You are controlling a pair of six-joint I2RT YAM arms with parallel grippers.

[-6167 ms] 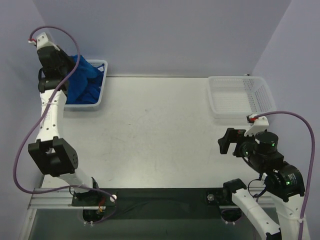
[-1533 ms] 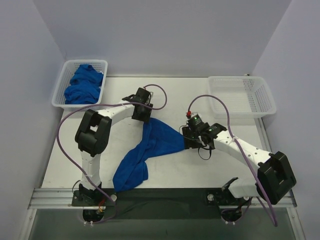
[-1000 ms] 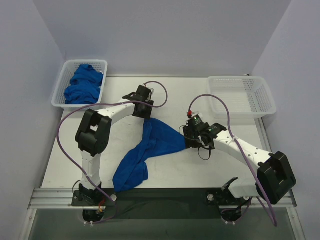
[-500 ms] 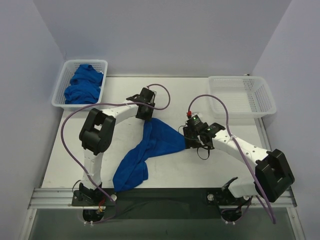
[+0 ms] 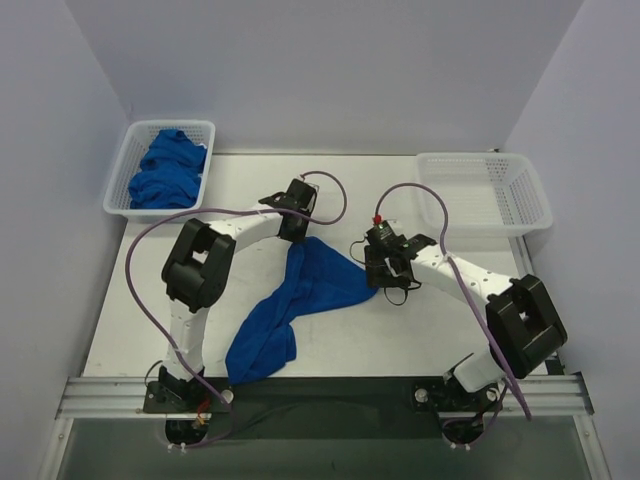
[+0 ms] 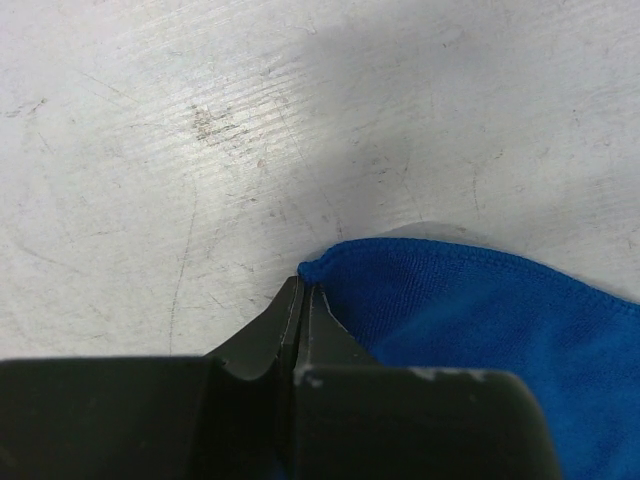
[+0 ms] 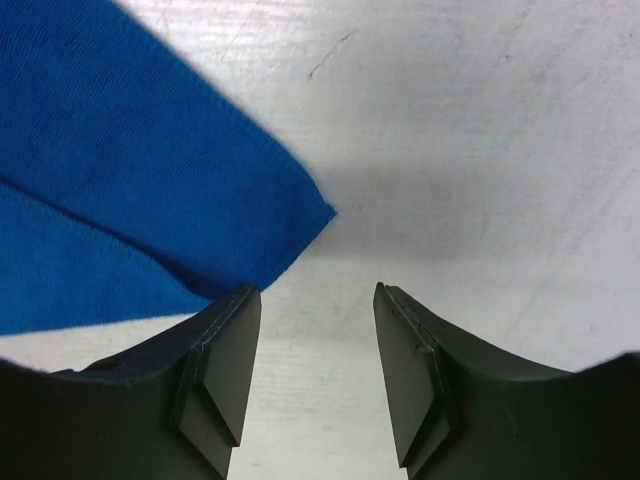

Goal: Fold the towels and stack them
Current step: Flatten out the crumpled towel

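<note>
Overhead view of a white table (image 5: 420, 335) with two robot arms reaching in from 6 o'clock. Compared with half a second earlier, the right arm's elbow has swung inward and its wrist has shifted a little toward 11 o'clock, while the left wrist has edged slightly toward 3 o'clock. The blue towel (image 5: 305, 285) lies much as it did: a broad part at the table's centre, trailing in a crumpled strip toward 7 o'clock.

The left gripper (image 6: 303, 292) has its fingers pressed together, pinching the towel's far corner flat against the table. The right gripper (image 7: 315, 295) has its fingers partly open with nothing between them. The towel's pointed right corner lies on the table just ahead of its left finger, not touching it.

At 10 o'clock sits a white mesh basket (image 5: 205, 128) holding a rumpled heap of blue towels (image 5: 165, 172). At 2 o'clock is a second white mesh basket (image 5: 480, 195), well apart from both grippers
</note>
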